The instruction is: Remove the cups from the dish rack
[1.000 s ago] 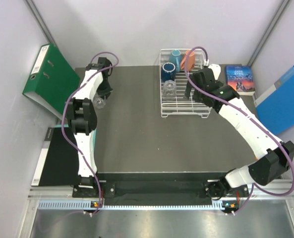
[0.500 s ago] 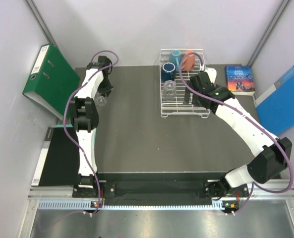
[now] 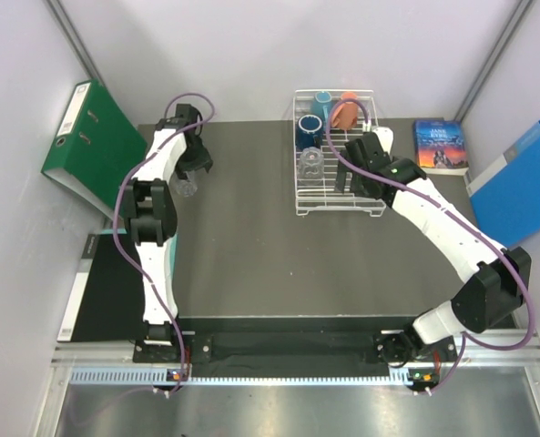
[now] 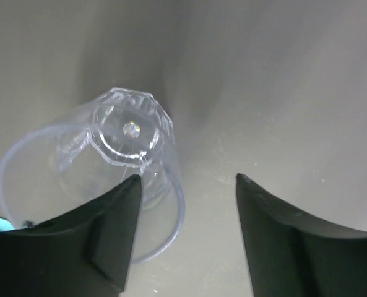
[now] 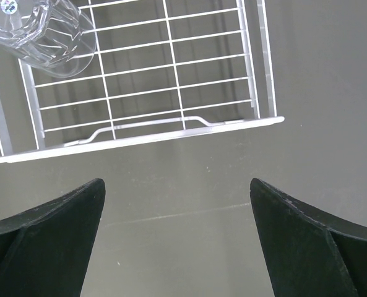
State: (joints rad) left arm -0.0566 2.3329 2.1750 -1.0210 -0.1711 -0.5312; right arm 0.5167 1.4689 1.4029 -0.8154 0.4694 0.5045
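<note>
One clear glass (image 3: 186, 188) stands on the dark table at the far left, outside the dish rack. My left gripper (image 3: 190, 177) hangs open just over it. In the left wrist view the glass (image 4: 112, 162) lies at the left finger (image 4: 112, 232), its rim reaching into the gap, and my left gripper (image 4: 186, 180) grips nothing. The white wire dish rack (image 3: 371, 208) holds a second clear glass (image 3: 311, 162), a dark-blue mug (image 3: 308, 134), a light-blue mug (image 3: 322, 99) and an orange mug (image 3: 345, 114). My right gripper (image 3: 353, 180) is open above the rack's near right part. My right gripper (image 5: 177, 185) is empty over the bare table, beside the rack's rim (image 5: 140, 137) and that glass (image 5: 44, 31).
A green binder (image 3: 89, 146) leans at the table's left edge, with a black pad (image 3: 106, 287) below it. A book (image 3: 441, 146) and a blue folder (image 3: 523, 182) lie to the right of the rack. White walls close in the back and sides.
My left gripper has opened and let go of the clear glass, which now stands on the table. My right arm has lowered slightly over the rack, still open.
</note>
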